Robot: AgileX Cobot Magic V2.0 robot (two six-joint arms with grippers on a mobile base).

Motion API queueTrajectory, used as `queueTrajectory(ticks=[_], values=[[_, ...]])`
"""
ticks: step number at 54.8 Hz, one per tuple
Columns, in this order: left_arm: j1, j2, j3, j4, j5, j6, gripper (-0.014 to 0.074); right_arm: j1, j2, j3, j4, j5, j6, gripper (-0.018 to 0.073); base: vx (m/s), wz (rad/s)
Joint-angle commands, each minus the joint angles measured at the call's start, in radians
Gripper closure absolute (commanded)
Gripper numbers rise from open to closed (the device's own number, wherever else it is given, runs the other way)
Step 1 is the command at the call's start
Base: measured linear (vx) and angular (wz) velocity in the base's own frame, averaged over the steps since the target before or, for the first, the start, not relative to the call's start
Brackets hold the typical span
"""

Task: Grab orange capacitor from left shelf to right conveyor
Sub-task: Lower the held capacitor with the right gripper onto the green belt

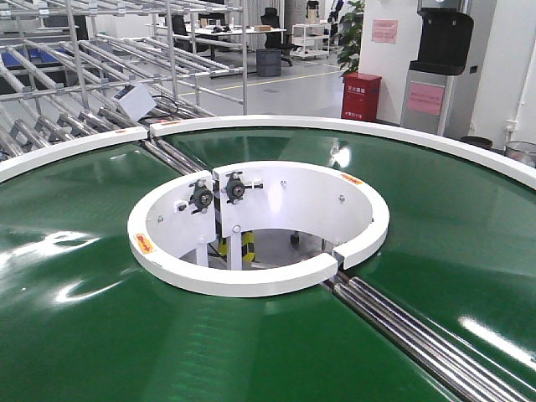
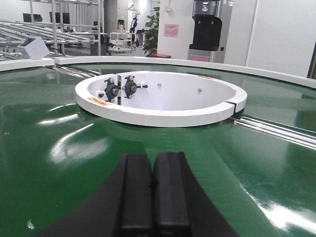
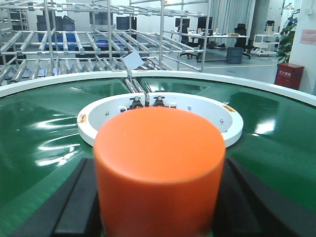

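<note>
The bright-orange cylindrical capacitor (image 3: 159,170) sits clamped between the right arm's black fingers (image 3: 74,207) over the glossy dark-green conveyor belt (image 3: 44,148), where a tilted release might topple it; the left fingers (image 2: 136,197) are pressed together, empty.

orange capacitor (image 3: 159,173) 1 | green conveyor (image 1: 84,318) 1 | inner rim (image 1: 243,280) 1

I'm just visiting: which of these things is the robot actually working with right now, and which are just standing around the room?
Part of the job:
- orange capacitor, held in the right gripper
- green conveyor belt, where it is meant to go

Just standing about:
- red box
- potted plant
- black-fronted dispenser
- left gripper, shut and holding nothing
</note>
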Motion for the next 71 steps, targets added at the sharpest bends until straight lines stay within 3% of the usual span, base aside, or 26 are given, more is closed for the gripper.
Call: queueTrajectory(ticks=[1, 28, 38, 45, 56, 71], values=[[-0.008, -0.004, -0.030, -0.005, -0.083, -0.006, 0.0603, 0.002, 0.015, -0.023, -0.013, -0.087, 0.000, 0.0567, 0.03, -0.01], [-0.008, -0.004, -0.030, -0.005, -0.083, -0.006, 0.0603, 0.002, 0.015, -0.023, -0.012, -0.089, 0.000, 0.0567, 0.00, 0.00], [-0.008, -0.004, -0.030, -0.005, -0.083, -0.006, 0.0603, 0.002, 0.036, -0.023, -0.013, -0.186, 0.000, 0.0567, 0.00, 0.00], [-0.008, -0.004, -0.030, -0.005, -0.083, -0.006, 0.0603, 0.002, 0.198, -0.023, -0.111, -0.382, 0.001, 0.0567, 0.00, 0.00], [-0.008, -0.004, -0.030, -0.005, -0.083, -0.006, 0.0603, 0.001, 0.656, -0.023, -0.112, -0.738, -0.003, 0.0567, 0.00, 0.00], [-0.008, -0.004, -0.030, -0.005, -0.083, -0.006, 0.0603, 0.001, 1.296, -0.023, -0.112, -1.419, -0.011, 0.0567, 0.00, 0.00]])
